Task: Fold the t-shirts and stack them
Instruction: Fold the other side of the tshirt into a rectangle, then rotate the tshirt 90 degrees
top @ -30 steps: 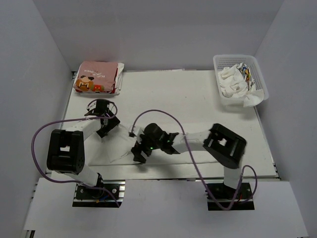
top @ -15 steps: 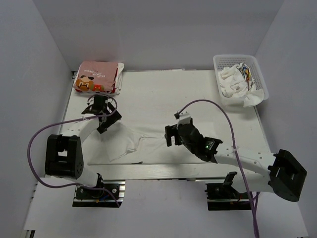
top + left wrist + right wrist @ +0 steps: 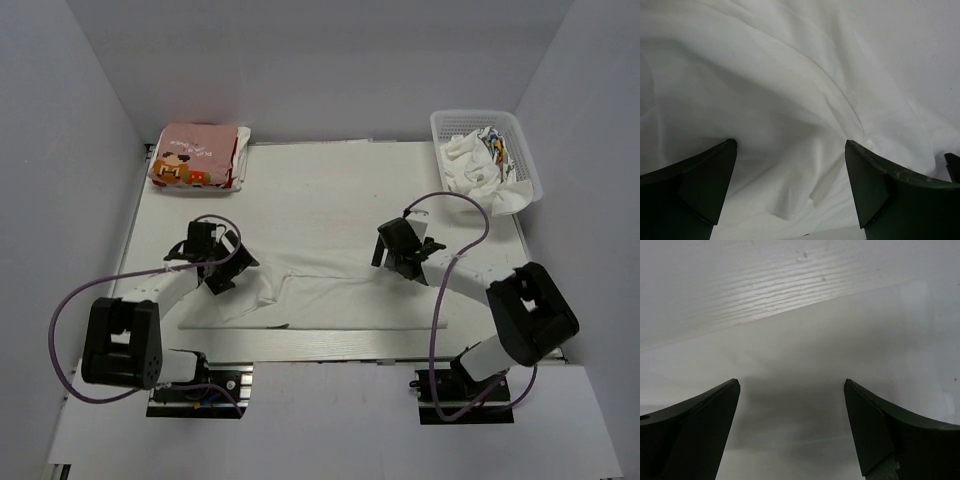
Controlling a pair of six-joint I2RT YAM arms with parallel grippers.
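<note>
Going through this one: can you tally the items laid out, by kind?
T-shirts: 2 (folded pink cartoon-print cloth tee, spread-out plain white cloth tee)
White plastic lattice basket: 1
Crumpled white printed cloth inside it: 1 heap
Total: 4

**Right gripper [image 3: 792, 432] hovering with jaws spread wide**

Two dark fingers [image 3: 687, 435] are framing the lower corners, standing well apart. Smooth white cloth [image 3: 850, 335] is filling the near ground, a soft shadow [image 3: 790, 395] falling across it between them. Beyond its slanting edge, the grained white table [image 3: 740, 280] is showing.
</note>
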